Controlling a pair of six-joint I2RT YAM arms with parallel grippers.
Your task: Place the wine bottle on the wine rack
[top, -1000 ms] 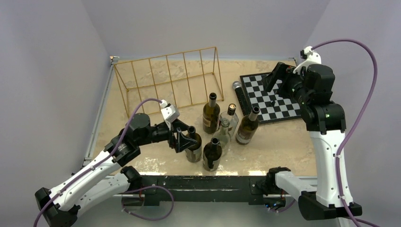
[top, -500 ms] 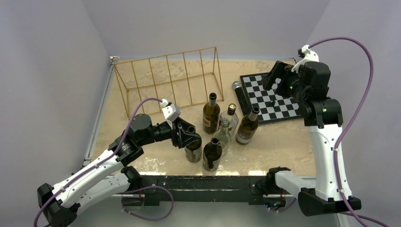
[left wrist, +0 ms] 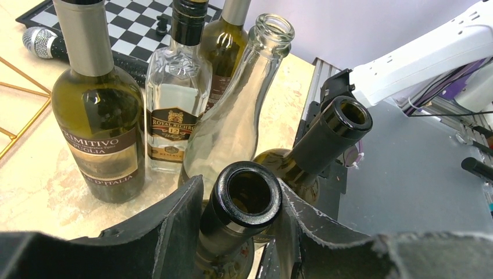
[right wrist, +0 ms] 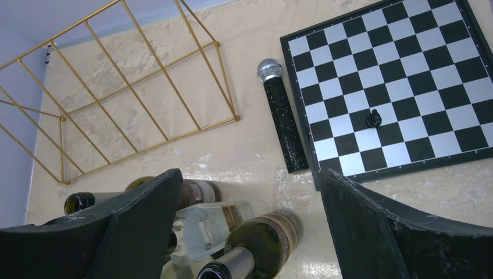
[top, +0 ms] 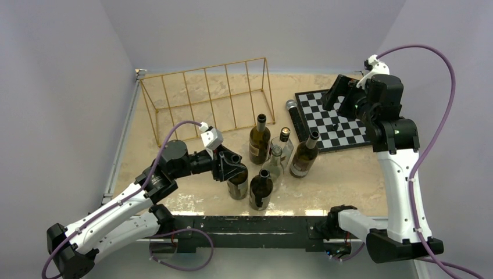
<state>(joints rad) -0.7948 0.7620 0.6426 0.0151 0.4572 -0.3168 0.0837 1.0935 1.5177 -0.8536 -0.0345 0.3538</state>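
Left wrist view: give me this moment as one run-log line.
left end effector: shut on dark wine bottle neck | right end effector: open, empty, near chessboard | wine rack: no bottles

top external: high behind arm bases, facing far. left wrist: close among upright glass bottles, facing right. right wrist: raised far-right, looking down. all share black-and-white chessboard.

Plain lavender-grey walls on three sides, beige marbled tabletop, metal-edged, soft even light.
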